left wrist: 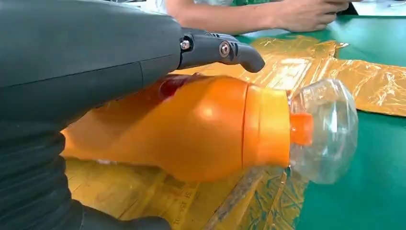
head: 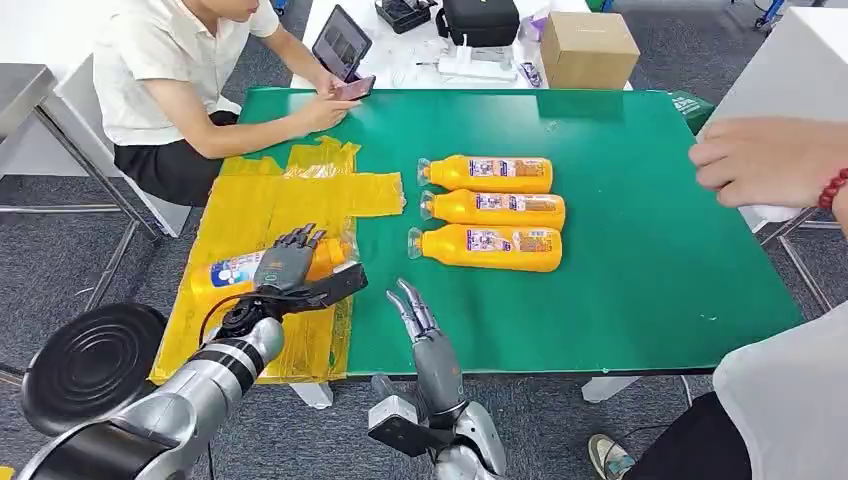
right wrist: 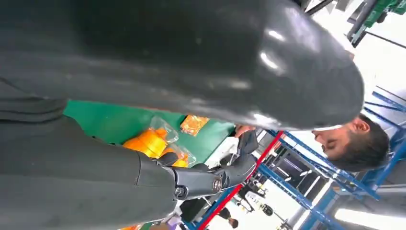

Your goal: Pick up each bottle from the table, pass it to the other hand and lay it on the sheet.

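Progress: left hand [head: 290, 262] grips orange plastic bottle with clear cap [head: 243, 268] over crinkled yellow sheet [head: 250, 205], 9 o'clock. Right hand [head: 418, 312] holds nothing, fingers extended. 3 orange bottles [head: 490, 212] wait on green table [head: 640, 250], centre.

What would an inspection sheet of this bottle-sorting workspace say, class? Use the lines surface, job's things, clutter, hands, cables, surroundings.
Surface: green table with a crinkled yellow sheet on its left part.
Job's things: three orange bottles lying side by side mid-table; a fourth bottle over the sheet.
Clutter: cardboard box on the white table behind.
Hands: left robot hand grips the fourth bottle; right robot hand empty at the near edge.
Cables: black one looping near the left robot hand's wrist.
Surroundings: seated person with phone; another person's hand.
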You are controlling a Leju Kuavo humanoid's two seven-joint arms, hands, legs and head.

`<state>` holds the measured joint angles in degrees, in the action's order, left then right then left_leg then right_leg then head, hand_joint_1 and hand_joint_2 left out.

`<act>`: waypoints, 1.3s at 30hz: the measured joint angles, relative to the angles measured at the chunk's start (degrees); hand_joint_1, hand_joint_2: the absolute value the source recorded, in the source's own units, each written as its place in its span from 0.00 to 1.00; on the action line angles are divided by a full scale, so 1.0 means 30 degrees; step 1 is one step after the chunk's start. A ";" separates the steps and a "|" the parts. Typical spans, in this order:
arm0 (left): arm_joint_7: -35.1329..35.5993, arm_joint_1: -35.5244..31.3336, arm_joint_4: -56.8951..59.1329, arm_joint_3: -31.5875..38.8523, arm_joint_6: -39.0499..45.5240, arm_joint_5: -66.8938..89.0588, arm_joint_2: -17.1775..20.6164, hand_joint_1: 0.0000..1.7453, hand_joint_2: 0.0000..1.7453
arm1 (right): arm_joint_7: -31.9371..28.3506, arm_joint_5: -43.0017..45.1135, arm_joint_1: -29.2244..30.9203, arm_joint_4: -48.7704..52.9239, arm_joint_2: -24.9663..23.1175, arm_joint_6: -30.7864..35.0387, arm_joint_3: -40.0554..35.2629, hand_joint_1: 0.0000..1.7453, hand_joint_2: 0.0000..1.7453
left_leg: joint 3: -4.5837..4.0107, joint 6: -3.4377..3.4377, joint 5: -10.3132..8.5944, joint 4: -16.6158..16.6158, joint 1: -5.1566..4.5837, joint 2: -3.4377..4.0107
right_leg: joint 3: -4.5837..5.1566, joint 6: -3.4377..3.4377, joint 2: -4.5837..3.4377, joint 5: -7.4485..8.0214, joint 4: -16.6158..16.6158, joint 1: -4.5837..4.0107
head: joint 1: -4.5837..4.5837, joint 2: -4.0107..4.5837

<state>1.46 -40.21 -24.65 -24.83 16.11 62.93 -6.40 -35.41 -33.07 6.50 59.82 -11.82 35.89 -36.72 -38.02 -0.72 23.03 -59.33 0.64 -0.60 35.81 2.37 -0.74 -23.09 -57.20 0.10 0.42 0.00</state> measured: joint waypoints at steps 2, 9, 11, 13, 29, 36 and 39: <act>-0.0109 -0.0060 0.0072 0.0000 -0.0240 -0.0029 0.0000 0.00 1.00 | -0.0007 0.0051 0.0001 -0.0015 0.0000 0.0000 -0.0021 0.00 0.00 | 0.0002 0.0000 -0.0001 0.0000 0.0000 0.0000 | -0.0002 0.0000 0.0000 0.0001 0.0000 0.0000 | 0.0000 0.0000; -0.0669 -0.0315 0.0152 0.0175 -0.1334 0.0029 -0.0247 0.00 1.00 | -0.0219 0.0109 0.0161 -0.0422 -0.0131 0.0204 -0.0182 0.00 0.00 | 0.0005 0.0001 -0.0003 0.0000 0.0001 0.0002 | -0.0004 0.0000 0.0000 0.0002 -0.0001 -0.0002 | 0.0000 0.0000; -0.0800 -0.0295 0.0161 0.0175 -0.1283 0.0109 -0.0349 0.00 1.00 | -0.0262 0.0117 0.0220 -0.0575 -0.0160 0.0262 -0.0211 0.00 0.00 | 0.0002 0.0001 -0.0003 0.0000 0.0001 0.0002 | -0.0003 0.0000 0.0000 0.0002 -0.0001 -0.0001 | 0.0000 0.0000; -0.1166 -0.0237 0.0167 0.0175 -0.1275 0.0043 -0.0423 0.00 1.00 | -0.0270 0.0131 0.0225 -0.0677 -0.0168 0.0379 -0.0240 0.00 0.00 | -0.0001 0.0001 -0.0002 0.0000 0.0000 0.0001 | -0.0002 0.0000 0.0000 0.0002 -0.0001 0.0000 | 0.0000 0.0000; -0.8670 0.3460 -0.5197 0.1413 -0.3964 -1.3046 -0.0918 0.00 1.00 | -0.1443 0.0735 0.0089 -0.0742 -0.0124 0.1224 -0.0641 0.00 0.00 | -0.0014 0.0011 0.0016 0.0000 -0.0001 0.0021 | 0.0026 -0.0002 -0.0006 -0.0005 0.0001 0.0000 | 0.0000 0.0000; -0.8706 0.4621 -0.7622 0.1435 -0.4575 -1.6065 -0.0903 0.00 1.00 | -0.1501 0.0313 -0.0171 0.0846 0.0117 0.1311 -0.1130 0.00 0.00 | -0.0023 0.0011 0.0012 0.0000 0.0003 0.0020 | 0.0033 -0.0006 -0.0004 -0.0005 0.0001 -0.0004 | -0.0007 0.0000; -0.8757 0.4894 -0.8299 0.1421 -0.4677 -1.6378 -0.0903 0.00 1.00 | -0.1508 -0.0679 -0.0369 0.1232 0.0168 0.1319 -0.1202 0.00 0.00 | -0.0022 0.0010 0.0011 0.0000 0.0003 0.0017 | 0.0029 -0.0006 -0.0004 -0.0005 0.0001 -0.0002 | 0.0000 0.0000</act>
<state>-24.81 -25.52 -49.55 -20.57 2.08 13.79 -9.11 -39.93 -35.11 5.39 63.52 -11.32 39.85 -40.33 -38.09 -0.69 23.06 -59.33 0.65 -0.55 35.90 2.36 -0.75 -23.11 -57.19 0.09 0.42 0.00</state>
